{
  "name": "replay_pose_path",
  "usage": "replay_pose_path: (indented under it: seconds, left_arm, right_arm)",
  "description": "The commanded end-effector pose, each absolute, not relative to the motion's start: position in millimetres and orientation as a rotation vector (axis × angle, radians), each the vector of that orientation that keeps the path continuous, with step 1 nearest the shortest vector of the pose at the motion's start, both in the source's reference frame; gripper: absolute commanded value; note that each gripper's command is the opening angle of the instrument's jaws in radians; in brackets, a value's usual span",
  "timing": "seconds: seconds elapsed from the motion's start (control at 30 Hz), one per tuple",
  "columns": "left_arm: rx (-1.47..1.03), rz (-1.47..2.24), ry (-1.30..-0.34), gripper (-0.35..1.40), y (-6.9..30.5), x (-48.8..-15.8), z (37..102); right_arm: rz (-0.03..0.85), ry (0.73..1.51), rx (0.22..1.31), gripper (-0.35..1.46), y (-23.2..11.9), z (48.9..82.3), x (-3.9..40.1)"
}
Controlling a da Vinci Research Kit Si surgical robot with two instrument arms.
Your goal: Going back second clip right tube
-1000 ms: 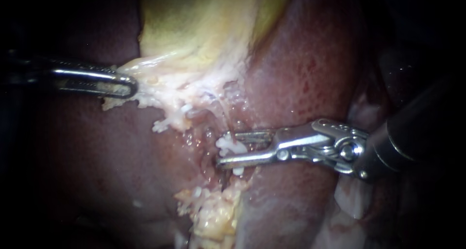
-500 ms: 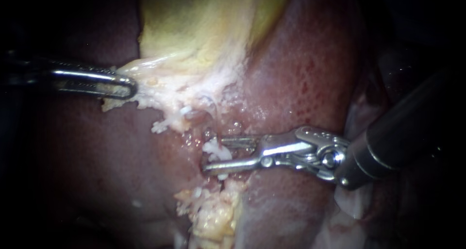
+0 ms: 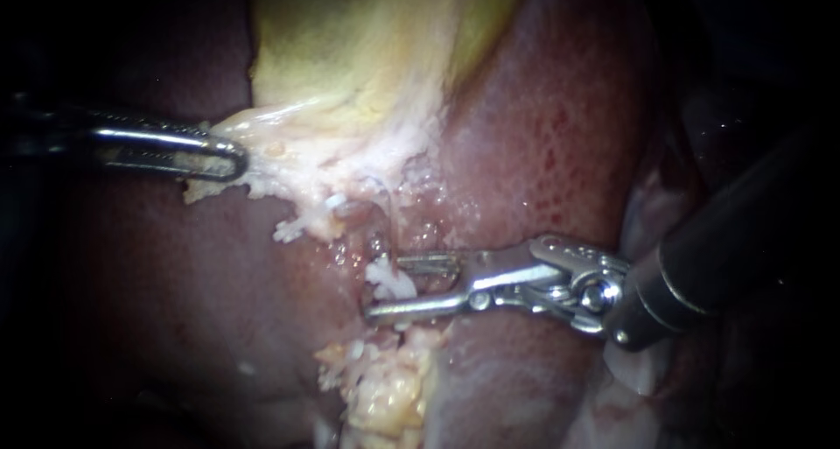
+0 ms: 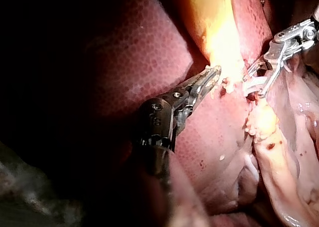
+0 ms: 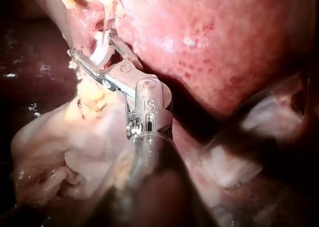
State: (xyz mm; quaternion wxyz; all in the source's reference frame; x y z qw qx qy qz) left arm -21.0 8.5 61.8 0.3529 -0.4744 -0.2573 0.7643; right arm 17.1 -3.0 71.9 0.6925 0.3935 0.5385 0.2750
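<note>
Over the liver [image 3: 542, 151], under the gallbladder's [image 3: 350, 46] edge: edging the right instrument [image 3: 382, 286] farther in, tool part-spread, holding a white clip [image 3: 391, 277] against the tube [image 3: 381, 241], likely near seating; left instrument [image 3: 234, 156] clamping pale tissue [image 3: 267, 167].

The liver [image 3: 542, 151] served as the supporting surface. The yellow-green gallbladder [image 3: 359, 46] lay directly on it, and a lump of pale yellow fatty tissue [image 3: 385, 396] rested on it lower down.

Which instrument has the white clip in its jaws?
The right instrument, entering from the right: its jaws hold the white clip. The left instrument instead grips pale tissue at the gallbladder edge.
</note>
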Motion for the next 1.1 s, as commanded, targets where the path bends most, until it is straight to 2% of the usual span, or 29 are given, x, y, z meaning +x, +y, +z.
replay_pose_path:
  seconds: [0.03, 0.3, 0.47, 0.57, 0.63, 0.83, 0.97, 1.1]
  left_arm:
    - [-1.227, 1.977, -0.665, -0.35, 8.5, -21.0, 61.8]
    - [-1.228, 1.978, -0.669, -0.35, 8.5, -21.0, 61.8]
    - [-1.228, 1.978, -0.669, -0.35, 8.6, -21.1, 61.8]
    - [-1.228, 1.978, -0.669, -0.35, 8.6, -21.1, 61.8]
    - [-1.228, 1.978, -0.669, -0.35, 8.6, -21.1, 61.9]
    - [-1.228, 1.978, -0.669, -0.35, 8.6, -21.1, 61.9]
    - [-1.228, 1.978, -0.670, -0.35, 8.6, -21.0, 61.9]
    - [-1.229, 1.978, -0.670, -0.35, 8.6, -20.8, 61.9]
  right_arm:
    - [0.611, 1.204, 0.885, 0.50, -3.0, 71.8, 17.2]
    - [0.605, 1.296, 0.927, 0.50, -2.8, 71.2, 17.1]
    - [0.602, 1.299, 0.931, 0.50, -2.6, 71.4, 17.1]
    - [0.619, 1.274, 0.874, 0.50, -2.1, 71.9, 16.8]
    - [0.625, 1.252, 0.798, 0.50, -1.6, 72.3, 16.5]
    - [0.579, 1.206, 0.712, 0.50, 0.0, 73.2, 14.9]
    - [0.569, 1.210, 0.700, 0.50, 1.5, 72.8, 13.6]
    - [0.526, 1.230, 0.639, 0.50, 2.4, 71.8, 12.3]
